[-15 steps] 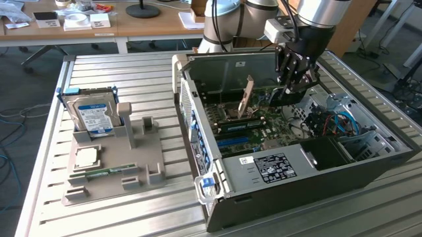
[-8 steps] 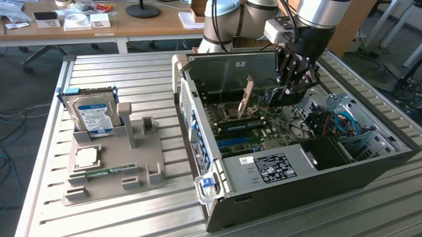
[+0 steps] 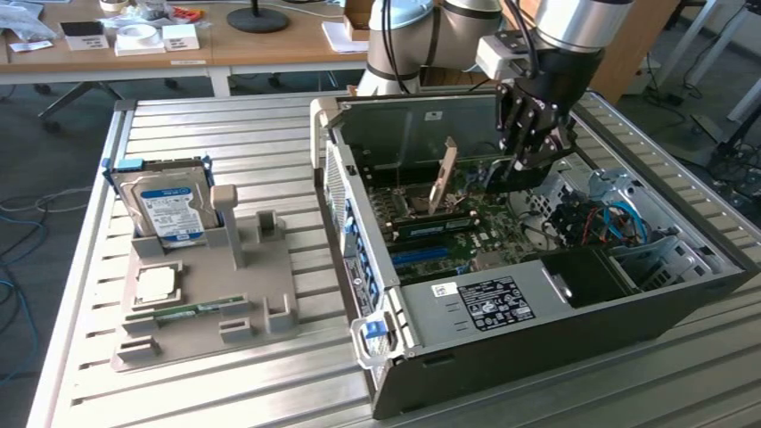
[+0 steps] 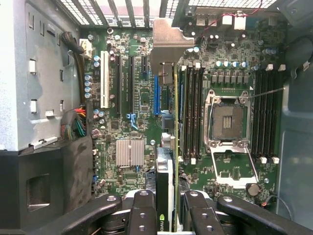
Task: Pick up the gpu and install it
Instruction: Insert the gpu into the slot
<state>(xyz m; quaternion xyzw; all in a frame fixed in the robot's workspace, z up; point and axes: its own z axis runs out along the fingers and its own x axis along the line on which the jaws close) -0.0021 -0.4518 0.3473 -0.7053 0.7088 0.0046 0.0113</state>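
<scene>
Above motherboard (image 4: 142,98), gpu (image 4: 165,171) hangs edge-on, gripped by end effector (image 4: 168,203).

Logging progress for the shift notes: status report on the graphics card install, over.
Gripper shut on thin black-and-green expansion card, edge-on inside open dark computer case. Card over green motherboard; seating unclear. Black memory slots close alongside.

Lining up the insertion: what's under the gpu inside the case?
The motherboard, with a blue slot showing beside the gpu, which the pincer grips. The strip directly beneath the card's edge is covered.
</scene>
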